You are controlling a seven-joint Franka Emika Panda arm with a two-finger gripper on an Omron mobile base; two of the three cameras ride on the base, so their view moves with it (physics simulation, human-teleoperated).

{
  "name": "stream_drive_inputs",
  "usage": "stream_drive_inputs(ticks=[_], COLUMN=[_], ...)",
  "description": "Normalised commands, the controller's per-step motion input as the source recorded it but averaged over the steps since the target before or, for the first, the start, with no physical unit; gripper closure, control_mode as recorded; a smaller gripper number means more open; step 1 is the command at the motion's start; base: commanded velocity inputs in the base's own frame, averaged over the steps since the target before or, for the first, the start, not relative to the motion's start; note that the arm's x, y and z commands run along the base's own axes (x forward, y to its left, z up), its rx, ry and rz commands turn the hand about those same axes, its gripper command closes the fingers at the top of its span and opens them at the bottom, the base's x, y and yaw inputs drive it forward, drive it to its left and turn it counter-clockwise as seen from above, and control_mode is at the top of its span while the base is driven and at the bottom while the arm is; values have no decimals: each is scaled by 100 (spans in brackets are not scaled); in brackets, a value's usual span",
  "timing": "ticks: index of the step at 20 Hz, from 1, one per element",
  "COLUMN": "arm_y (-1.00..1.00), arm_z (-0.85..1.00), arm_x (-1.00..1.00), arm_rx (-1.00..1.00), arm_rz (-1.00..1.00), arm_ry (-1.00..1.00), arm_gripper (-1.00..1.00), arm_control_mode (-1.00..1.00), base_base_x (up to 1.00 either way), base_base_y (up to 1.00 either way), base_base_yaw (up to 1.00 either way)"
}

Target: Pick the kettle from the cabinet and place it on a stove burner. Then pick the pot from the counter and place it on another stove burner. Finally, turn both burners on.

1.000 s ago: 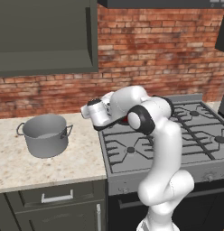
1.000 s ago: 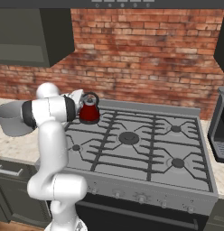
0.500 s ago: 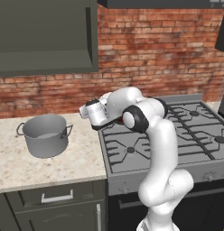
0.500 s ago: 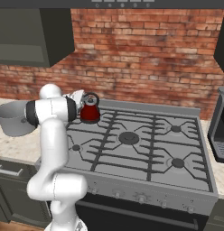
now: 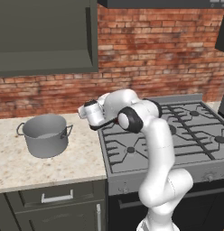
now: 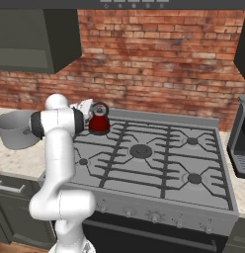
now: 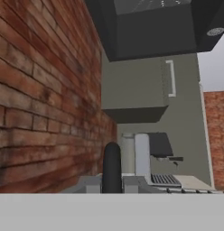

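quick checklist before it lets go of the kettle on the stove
1. End effector shut on the kettle handle: ok.
2. Kettle over the back left stove burner: ok.
3. Kettle base resting on the grate: cannot tell, no view shows the contact clearly.
4. Kettle upright: ok.
5. Other stove burners free for the pot: ok.
6. Pot upright on the counter, beside the stove: ok.

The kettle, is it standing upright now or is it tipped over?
Upright. In the right base view the kettle sits level at the back left corner of the cooktop, its black loop handle straight on top.
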Motion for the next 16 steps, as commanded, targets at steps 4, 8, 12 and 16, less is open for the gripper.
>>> stream_drive_inputs(ticks=[4,8,12,16], arm_y=[0,0,0,0], arm_z=[-15,-13,-12,-12], arm_x=[14,11,10,8], arm_rx=[-2,-3,-3,-3], arm_rz=[0,0,0,0], arm_ry=[-4,-5,-5,-4], arm_gripper=[100,100,100,100], arm_control_mode=[-100,-100,-100,-100], base_base_x=[0,0,0,0], base_base_y=[0,0,0,0], base_base_yaw=[0,0,0,0])
